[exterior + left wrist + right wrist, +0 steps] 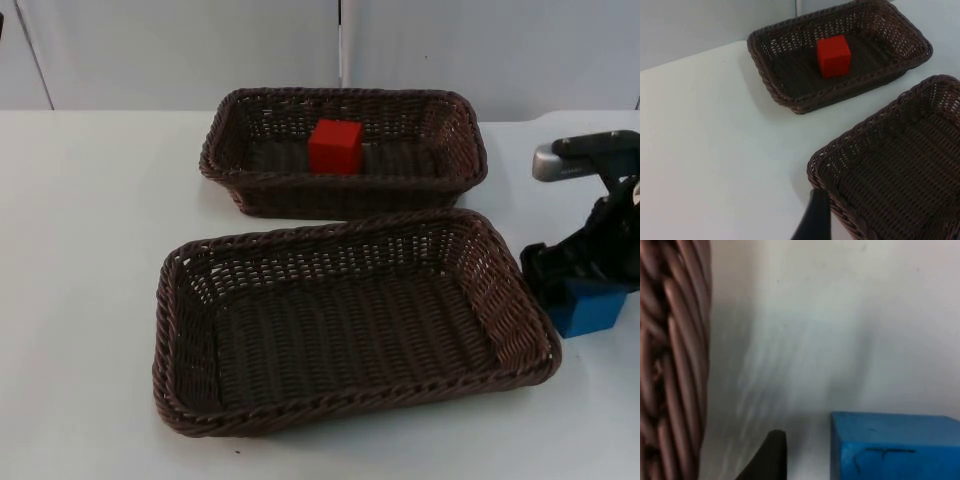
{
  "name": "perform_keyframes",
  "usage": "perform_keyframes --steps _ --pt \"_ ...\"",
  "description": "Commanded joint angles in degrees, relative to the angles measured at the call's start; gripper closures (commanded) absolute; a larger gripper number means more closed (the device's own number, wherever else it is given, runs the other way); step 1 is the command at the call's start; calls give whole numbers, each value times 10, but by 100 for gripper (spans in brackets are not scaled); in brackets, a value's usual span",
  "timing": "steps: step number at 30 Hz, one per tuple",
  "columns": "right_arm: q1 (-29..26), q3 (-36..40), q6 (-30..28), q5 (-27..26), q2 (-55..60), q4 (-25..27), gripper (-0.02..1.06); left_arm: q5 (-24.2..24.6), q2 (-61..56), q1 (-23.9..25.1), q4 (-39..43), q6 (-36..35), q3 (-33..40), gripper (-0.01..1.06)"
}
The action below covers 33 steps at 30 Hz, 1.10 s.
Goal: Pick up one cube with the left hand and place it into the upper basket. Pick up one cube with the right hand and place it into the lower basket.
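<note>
Red cube point(334, 146) sits inside the upper basket point(225, 165), so the left half of the task looks done. The lower basket point(175, 335) holds nothing yet. Key relation: the blue cube point(586, 305) lies on the bench point(90, 250) just beside the lower basket's right wall, outside it, and the right gripper point(560, 280) is down right at the cube, touching or nearly so on the side facing the basket. In the right wrist view the blue cube point(895, 446) sits beside one black fingertip point(771, 456), with the lower basket's woven wall point(675, 360) close by; a gap shows between that fingertip and the cube, so the gripper reads as released, not yet clamped (the other finger is out of frame, so this is a judgement). Right arm is low, reaching in from the basket's right. Next move probably needs a clench on the cube, a lift over the rim, then a shift left into the basket. Left gripper point(812, 220) waits over the bench beside the lower basket's left wall; it is part open.
</note>
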Motion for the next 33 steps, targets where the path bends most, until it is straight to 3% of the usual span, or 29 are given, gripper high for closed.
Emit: perform_keyframes --steps 1,5,8,9,12,13,15,16,17,24,33 --pt "3 -4 1 -6 2 2 1 0 -3 -3 -5 -3 2 31" --pt "3 -4 1 -6 2 2 3 0 -3 -3 -5 -3 2 31" --pt "3 -4 1 -4 2 2 19 0 -3 -3 -5 -3 2 31" --pt "3 -4 1 -4 2 2 19 0 -3 -3 -5 -3 2 31" --pt "3 -4 10 4 2 2 54 0 -3 -3 -5 -3 2 31" --pt "3 -4 15 8 2 2 74 0 -3 -3 -2 -3 2 31" --pt "3 -4 16 11 2 2 80 0 -3 -3 -1 -3 2 31" --pt "3 -4 16 21 -3 2 96 0 -3 -3 1 -3 2 31" --pt "3 -4 16 29 -9 2 105 0 -3 -3 2 -3 2 31" --pt "3 -4 16 72 -87 1 105 0 -3 -3 4 -3 2 31" --pt "3 -4 20 132 -265 1 105 0 -3 -3 4 -3 2 31"
